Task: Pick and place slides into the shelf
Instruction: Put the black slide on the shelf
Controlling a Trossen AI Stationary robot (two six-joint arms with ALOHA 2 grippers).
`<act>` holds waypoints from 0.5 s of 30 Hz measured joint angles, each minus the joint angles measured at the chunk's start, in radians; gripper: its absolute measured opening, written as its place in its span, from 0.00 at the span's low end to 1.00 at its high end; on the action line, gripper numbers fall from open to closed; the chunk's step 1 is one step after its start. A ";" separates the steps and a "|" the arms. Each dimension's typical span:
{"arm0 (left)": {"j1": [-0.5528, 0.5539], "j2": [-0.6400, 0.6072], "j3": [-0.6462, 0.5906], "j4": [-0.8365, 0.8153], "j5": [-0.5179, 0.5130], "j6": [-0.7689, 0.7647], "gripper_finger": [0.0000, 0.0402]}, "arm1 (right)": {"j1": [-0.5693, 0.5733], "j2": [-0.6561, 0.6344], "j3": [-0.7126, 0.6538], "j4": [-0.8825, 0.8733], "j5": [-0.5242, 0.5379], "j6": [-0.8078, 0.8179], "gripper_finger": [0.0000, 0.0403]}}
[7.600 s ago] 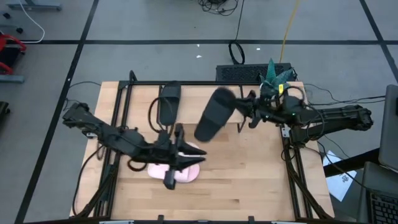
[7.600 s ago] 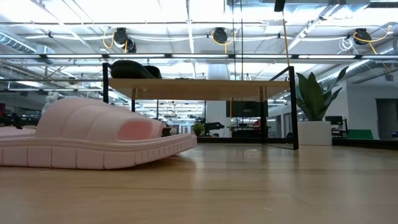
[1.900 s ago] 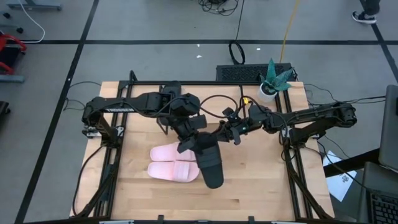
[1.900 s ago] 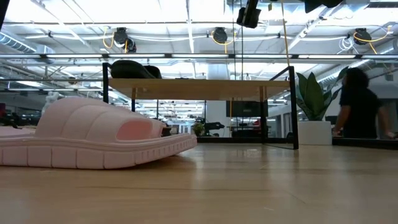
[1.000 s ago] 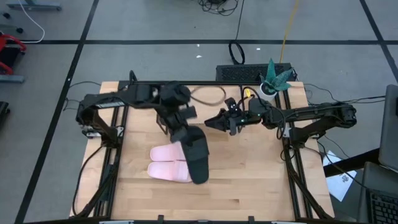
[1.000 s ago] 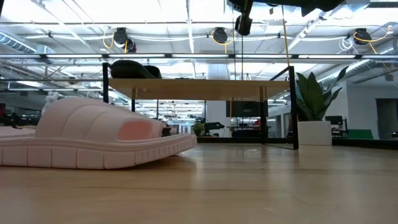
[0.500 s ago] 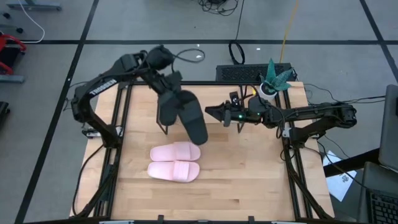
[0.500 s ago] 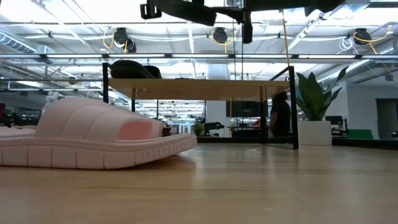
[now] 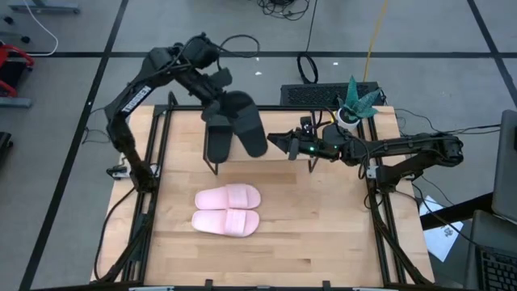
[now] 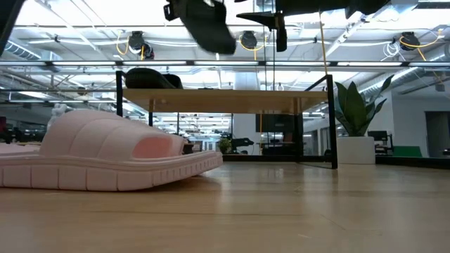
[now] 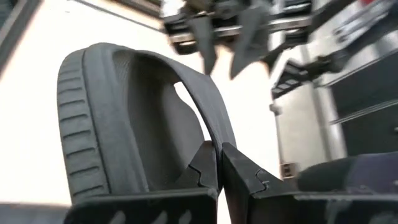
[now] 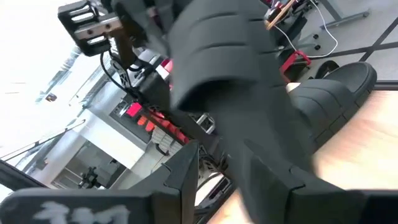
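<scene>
Your left gripper (image 9: 229,101) is clenching a black slide (image 9: 246,123) above the shelf (image 9: 275,136), beside the shelved slide (image 9: 220,136); the right gripper (image 9: 279,141) is hovering empty, partly open.

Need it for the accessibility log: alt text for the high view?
Overhead: the left pincer holds a black slide above the shelf, beside another black slide on it. The right pincer hovers empty nearby; two pink slides lie on the table.
</scene>
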 joint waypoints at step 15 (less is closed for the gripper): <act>0.045 0.066 0.103 -0.113 -0.007 0.044 0.00 | -0.003 0.001 0.000 -0.009 -0.001 -0.043 0.26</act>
